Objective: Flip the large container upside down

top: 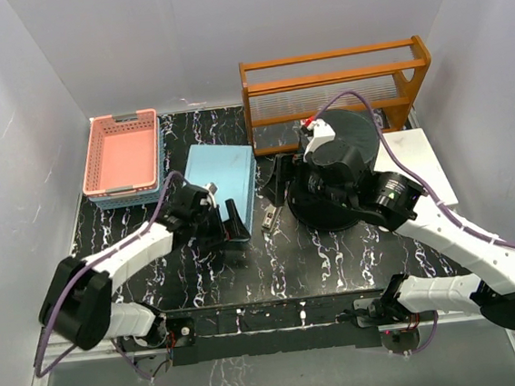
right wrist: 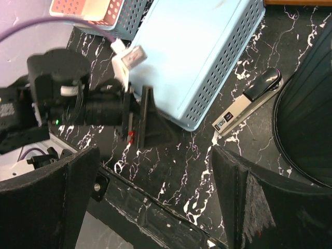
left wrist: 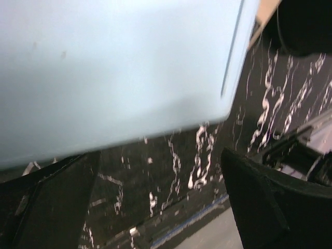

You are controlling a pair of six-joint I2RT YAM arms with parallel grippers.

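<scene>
The large container, a black bucket [top: 356,129], stands right of the table's middle with its wide rim down on the table and its narrower flat end up. Its ribbed side and rim show at the right edge of the right wrist view [right wrist: 306,114]. My right arm reaches over it. My right gripper [top: 283,182] [right wrist: 155,207] is open and empty, just left of the bucket above the table. My left gripper [top: 228,223] [left wrist: 161,207] is open and empty, low over the table at the near edge of an overturned light blue basket [top: 221,174].
A black and silver stapler-like tool [top: 269,217] [right wrist: 246,101] lies between the blue basket and the bucket. A pink basket [top: 121,151] sits stacked at the back left. A wooden rack [top: 333,81] stands at the back. A white tray [top: 414,164] lies at the right.
</scene>
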